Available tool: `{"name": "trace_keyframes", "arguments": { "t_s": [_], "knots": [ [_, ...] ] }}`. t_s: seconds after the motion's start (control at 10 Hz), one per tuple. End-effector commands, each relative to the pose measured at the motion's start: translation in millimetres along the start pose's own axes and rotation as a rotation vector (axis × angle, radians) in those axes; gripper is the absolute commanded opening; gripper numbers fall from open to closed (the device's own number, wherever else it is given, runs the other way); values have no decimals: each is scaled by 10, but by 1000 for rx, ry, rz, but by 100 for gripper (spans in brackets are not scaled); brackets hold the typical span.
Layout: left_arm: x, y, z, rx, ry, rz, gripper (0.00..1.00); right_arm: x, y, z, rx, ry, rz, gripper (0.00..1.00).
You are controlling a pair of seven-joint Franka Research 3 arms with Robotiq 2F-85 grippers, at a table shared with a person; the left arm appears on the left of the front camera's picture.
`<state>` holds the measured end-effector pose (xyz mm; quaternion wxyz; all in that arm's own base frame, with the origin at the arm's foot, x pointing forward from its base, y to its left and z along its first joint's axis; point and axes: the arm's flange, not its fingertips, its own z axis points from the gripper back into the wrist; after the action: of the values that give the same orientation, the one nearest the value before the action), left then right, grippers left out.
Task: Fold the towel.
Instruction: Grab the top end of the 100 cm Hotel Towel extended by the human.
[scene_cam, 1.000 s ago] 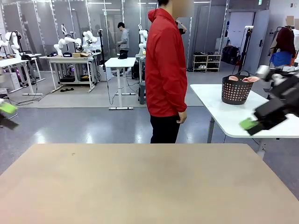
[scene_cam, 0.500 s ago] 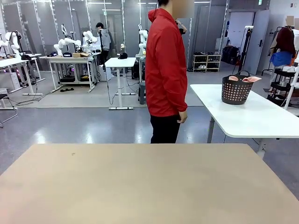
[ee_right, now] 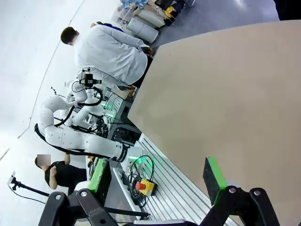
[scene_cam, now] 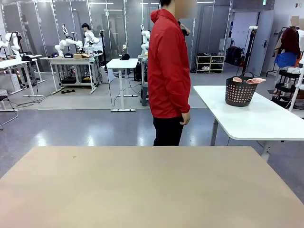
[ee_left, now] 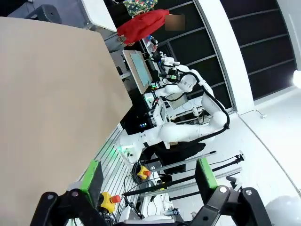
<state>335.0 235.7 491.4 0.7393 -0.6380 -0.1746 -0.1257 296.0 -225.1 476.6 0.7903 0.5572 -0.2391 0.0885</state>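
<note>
The towel (scene_cam: 251,80) is a bit of salmon-pink cloth poking over the rim of a dark basket (scene_cam: 240,93) on a white side table, far right and beyond my tan table (scene_cam: 142,190). A person in a red jacket (scene_cam: 168,71) stands side-on at the tan table's far edge, hands empty. In the left wrist view my left gripper (ee_left: 148,176) is open, nothing between its green pads, off the table's edge (ee_left: 113,80). Seen from the right wrist, my right gripper (ee_right: 156,178) is open and empty too, off the side of the tabletop (ee_right: 225,94).
The white side table (scene_cam: 247,121) stands apart from the tan one, with grey floor between. A person in a white coat (ee_right: 110,52) stands by the tan table's corner. Cables, a rail frame and a red stop button (ee_right: 141,186) lie below the grippers.
A second ago both grippers showed blurred at the front view's left and right edges; they have since drawn out of that picture. The person in red has not moved.
</note>
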Motion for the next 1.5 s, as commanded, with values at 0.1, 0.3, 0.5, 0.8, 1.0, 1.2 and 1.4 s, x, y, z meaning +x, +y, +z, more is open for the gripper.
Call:
{"name": "trace_keyframes", "arguments": {
  "t_s": [0.1, 0.3, 0.5, 0.8, 1.0, 1.2, 1.4],
  "knots": [
    [-25, -93, -8, 10, 25, -18, 100, -28, 53, 48, 11, -11, 24, 100],
    [-25, -93, -8, 10, 25, -18, 100, -28, 53, 48, 11, -11, 24, 100],
    [-25, -93, -8, 10, 25, -18, 100, -28, 53, 48, 11, -11, 24, 100],
    [-25, -93, -8, 10, 25, -18, 100, -28, 53, 48, 11, -11, 24, 100],
    [-25, -93, -8, 10, 25, -18, 100, -28, 53, 48, 11, -11, 24, 100],
    [-25, -93, -8, 10, 25, -18, 100, -28, 53, 48, 11, -11, 24, 100],
    [-25, -93, -8, 10, 25, -18, 100, -28, 53, 48, 11, -11, 24, 100]
  ]
}}
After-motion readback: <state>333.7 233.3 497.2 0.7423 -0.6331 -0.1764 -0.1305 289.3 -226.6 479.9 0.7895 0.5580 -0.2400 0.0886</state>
